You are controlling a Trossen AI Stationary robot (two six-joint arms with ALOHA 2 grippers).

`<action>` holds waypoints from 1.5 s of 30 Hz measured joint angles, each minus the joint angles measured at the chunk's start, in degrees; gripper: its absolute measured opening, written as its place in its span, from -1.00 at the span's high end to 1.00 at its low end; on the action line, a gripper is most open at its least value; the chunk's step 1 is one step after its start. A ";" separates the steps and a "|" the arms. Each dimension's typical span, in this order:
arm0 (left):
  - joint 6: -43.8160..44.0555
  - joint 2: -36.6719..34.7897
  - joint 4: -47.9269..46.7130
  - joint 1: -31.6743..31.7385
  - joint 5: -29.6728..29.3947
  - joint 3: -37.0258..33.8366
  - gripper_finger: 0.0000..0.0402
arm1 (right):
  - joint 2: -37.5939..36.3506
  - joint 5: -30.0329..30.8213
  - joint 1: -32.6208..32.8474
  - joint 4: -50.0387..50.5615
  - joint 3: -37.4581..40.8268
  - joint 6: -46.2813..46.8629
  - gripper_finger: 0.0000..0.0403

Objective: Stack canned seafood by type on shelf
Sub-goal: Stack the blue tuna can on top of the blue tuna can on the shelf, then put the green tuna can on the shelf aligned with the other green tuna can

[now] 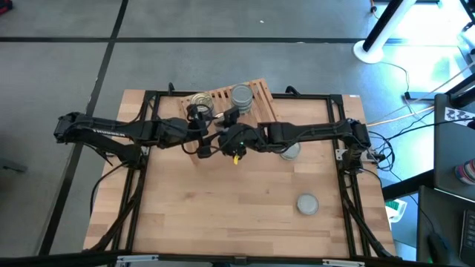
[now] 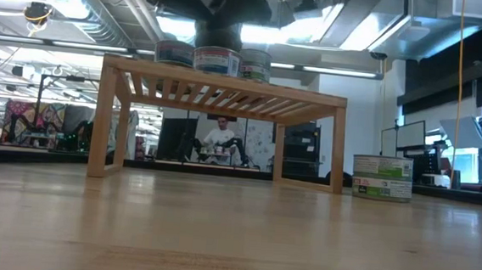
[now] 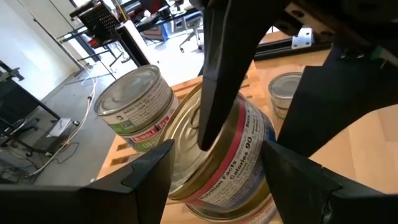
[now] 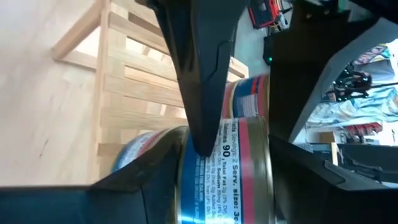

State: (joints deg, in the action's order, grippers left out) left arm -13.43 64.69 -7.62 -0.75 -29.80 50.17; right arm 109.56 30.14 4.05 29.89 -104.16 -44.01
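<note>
The wooden slatted shelf [image 1: 260,100] [image 2: 227,87] stands at the table's far middle. Tins show on its top: a green-labelled, silver-topped stack [image 1: 241,95] and gold-topped ones. Above them is another gold-topped tin with a red-striped label [image 3: 236,155] [image 2: 216,61]. My left gripper [image 3: 216,152] [image 1: 199,113] reaches in from the table's left and is shut on the gold-topped tin. My right gripper [image 4: 224,146] [image 1: 223,119] comes from the right and stands open about the same tin, one finger [image 3: 214,87] over its gold top and the other past its bottom. My left gripper pinches the gold-topped tin between its two fingers, across the tin's height. The fingers come from the table's left, slanting a little down. The tin is tipped, above the shelf top. My right gripper's fingers stand around the tin; whether they touch it I cannot tell.
Two tins stacked one on the other [image 2: 383,177] [image 1: 291,152] stand on the table right of the shelf, partly under the right arm. A single silver-topped tin [image 1: 307,203] rests at the near right. A person [image 2: 221,138] sits in the room beyond the table.
</note>
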 joint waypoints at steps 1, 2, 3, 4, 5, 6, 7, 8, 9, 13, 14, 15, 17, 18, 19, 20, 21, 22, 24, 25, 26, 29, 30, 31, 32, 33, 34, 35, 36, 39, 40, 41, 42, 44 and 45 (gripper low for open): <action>-0.04 0.00 -0.06 0.00 0.02 0.00 -0.18 | 0.00 -0.22 0.00 0.00 0.00 0.00 -0.16; -0.04 0.00 -0.10 0.00 0.01 -0.01 -0.18 | 0.00 -0.25 0.00 0.00 0.00 0.08 -0.16; -0.02 0.00 -0.11 0.00 0.00 -0.02 -0.18 | 0.00 -0.27 0.00 0.00 0.00 0.27 -0.16; -0.04 0.00 -0.14 0.00 0.00 -0.02 -0.18 | -0.02 -0.25 0.00 0.00 0.00 0.51 -0.16; -0.23 0.00 -0.37 0.00 0.18 -0.04 -0.18 | -0.02 -0.25 0.00 0.00 -0.01 0.85 -0.16; -0.73 0.00 -0.65 0.00 0.19 -0.09 -0.18 | -0.04 -0.29 0.09 0.00 -0.01 1.48 -0.16; -1.54 0.00 -0.75 0.00 0.17 -0.09 -0.18 | -0.05 -0.45 0.09 0.01 -0.02 2.02 -0.16; -2.15 0.00 -0.76 0.00 -0.08 -0.09 -0.18 | -0.07 -1.06 0.09 0.04 -0.02 2.72 -0.16; -2.62 -0.10 -0.70 0.00 -0.29 -0.09 -0.18 | -0.07 -1.74 0.09 0.05 -0.03 3.35 -0.16; -2.95 -0.52 -0.47 0.00 -0.39 -0.09 -0.18 | -0.07 -2.81 0.09 0.15 -0.04 3.82 -0.16; -2.93 -0.56 -0.39 0.00 -0.41 -0.09 -0.18 | -0.07 -2.81 0.09 0.15 -0.04 3.86 -0.16; -2.94 -0.57 -0.32 0.00 -0.46 -0.09 -0.18 | -0.07 -2.81 0.09 0.14 -0.04 3.89 -0.16; -2.95 -0.57 -0.39 0.00 -0.48 -0.09 -0.18 | -0.07 -2.69 0.09 0.13 -0.04 3.88 -0.16; -2.93 -0.57 -0.40 0.00 -0.48 -0.09 -0.18 | -0.07 -2.46 0.11 0.15 -0.04 3.86 -0.16; -2.93 -0.57 -0.37 0.00 -0.48 -0.09 -0.18 | -0.09 -2.17 0.11 0.15 -0.04 3.82 -0.16; -2.93 -0.57 -0.35 -0.02 -0.48 -0.09 -0.18 | -0.09 -1.98 0.11 0.15 -0.04 3.78 -0.16; -2.93 -0.57 -0.37 -0.08 -0.48 -0.09 -0.18 | -0.09 -1.44 0.32 0.15 -0.04 3.74 -0.16; -2.91 -0.58 -0.37 -0.12 -0.48 -0.09 -0.18 | -0.09 -0.58 0.63 0.15 -0.04 3.72 -0.16; -2.89 -0.82 -0.39 -0.46 -0.50 -0.09 -0.18 | -0.32 2.93 1.37 0.30 -0.04 3.19 -0.16; -2.86 -0.88 -0.30 -0.72 -0.52 -0.09 -0.18 | -0.48 5.19 1.98 0.34 -0.04 3.02 -0.16; -2.85 -0.93 -0.31 -1.06 -0.52 -0.09 -0.18 | -0.64 7.31 2.58 0.17 -0.07 3.00 -0.16; -2.96 -1.23 -0.29 -2.21 -0.50 -0.09 -0.18 | -1.52 12.40 4.60 1.13 -0.09 3.09 -0.16; -3.11 -1.53 -0.12 -2.57 -0.55 -0.09 -0.18 | -1.95 13.59 5.32 1.74 -0.09 3.13 -0.16; -3.29 -1.82 -0.12 -3.02 -0.81 -0.09 -0.18 | -2.40 14.58 6.08 2.70 -0.09 3.24 -0.16; -3.38 -1.96 0.15 -3.46 -1.24 -0.09 -0.18 | -2.83 15.63 6.84 3.39 -0.09 3.65 -0.16; -3.39 -2.29 0.56 -3.92 -1.60 -0.09 -0.18 | -3.40 16.53 7.57 4.31 -0.09 4.67 -0.16; -3.43 -2.67 0.56 -4.43 -1.95 -0.09 -0.18 | -3.97 17.23 8.30 5.82 -0.09 5.88 -0.16; -3.44 -2.94 1.03 -4.95 -2.18 -0.09 -0.18 | -4.53 17.65 8.95 6.99 -0.09 7.75 -0.16; -3.43 -3.43 1.44 -5.48 -2.16 -0.09 -0.18 | -5.20 17.87 9.64 8.46 -0.09 10.03 -0.16; -2.12 -4.20 1.59 -7.20 -2.18 -0.07 -0.18 | -7.39 17.85 11.34 15.29 -0.09 19.04 -0.16; -1.29 -4.24 1.54 -7.85 -2.19 -0.07 -0.18 | -8.23 17.84 11.90 18.22 -0.09 22.46 -0.16; -0.32 -4.24 1.68 -8.38 -2.17 -0.07 -0.18 | -9.08 17.88 12.43 21.04 -0.09 25.88 -0.16; 0.47 -4.24 1.83 -9.04 -2.17 -0.07 -0.18 | -9.95 17.87 12.97 23.84 -0.09 29.48 -0.16; 2.00 -3.99 2.75 -10.37 -1.99 -0.07 -0.18 | -11.45 17.88 13.99 30.61 -0.09 37.56 -0.16; 2.69 -3.78 3.61 -11.03 -1.85 -0.07 -0.18 | -12.13 17.83 14.50 34.24 -0.09 42.13 -0.16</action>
State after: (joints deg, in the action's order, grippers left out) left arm -10.74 60.91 -4.00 -11.78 -31.66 50.11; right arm 97.43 47.97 18.55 64.13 -104.25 -1.88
